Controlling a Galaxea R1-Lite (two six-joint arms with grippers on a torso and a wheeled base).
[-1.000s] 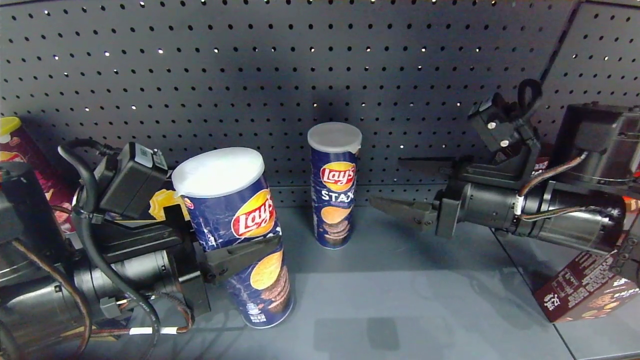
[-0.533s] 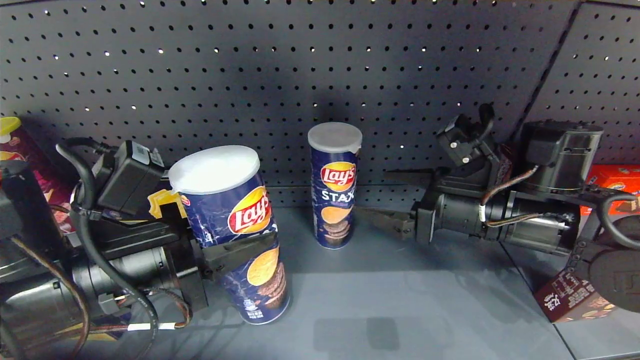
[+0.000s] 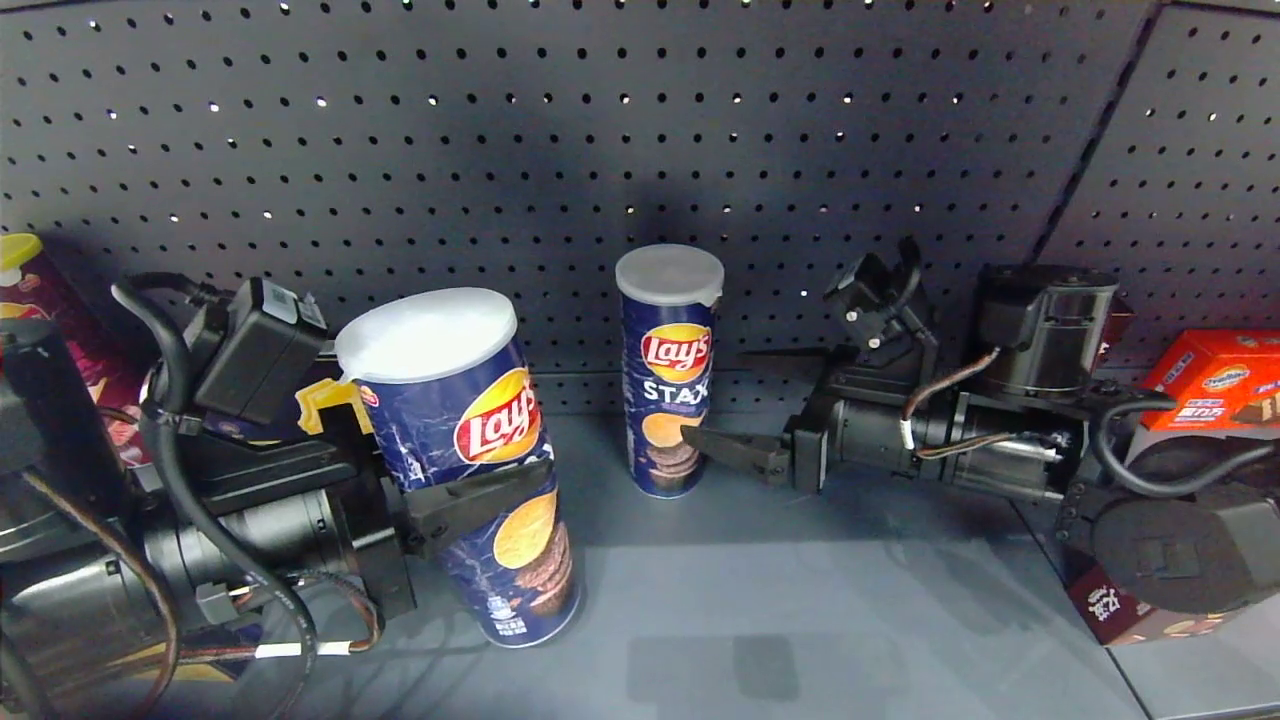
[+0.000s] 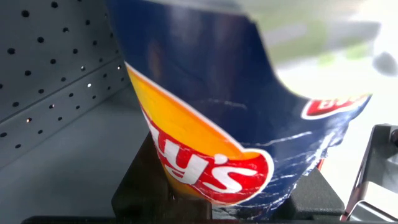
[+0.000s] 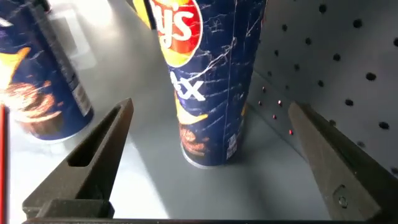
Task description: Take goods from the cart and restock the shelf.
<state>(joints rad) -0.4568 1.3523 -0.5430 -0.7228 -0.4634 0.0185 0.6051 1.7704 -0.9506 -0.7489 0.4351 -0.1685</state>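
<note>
Two blue chip cans with white lids are on the grey shelf (image 3: 800, 600). My left gripper (image 3: 490, 470) is shut on the near can (image 3: 460, 420) at mid height. That can leans slightly and its base is at the shelf floor; its label is close up in the left wrist view (image 4: 249, 93). The far can (image 3: 668, 370) stands upright by the pegboard. My right gripper (image 3: 715, 395) is open, level with the far can's lower half, its fingertips just reaching the can's right side. In the right wrist view the far can (image 5: 211, 74) stands between the spread fingers (image 5: 93, 155).
The pegboard back wall (image 3: 600, 130) runs right behind the cans. A purple can (image 3: 40, 300) stands at the far left, an orange box (image 3: 1215, 385) at the far right and a dark brown box (image 3: 1130, 615) at the front right. Bare shelf floor lies in front.
My right arm has moved left along the shelf, bringing its open gripper up to the far can. The left gripper and its can have shifted slightly left.
</note>
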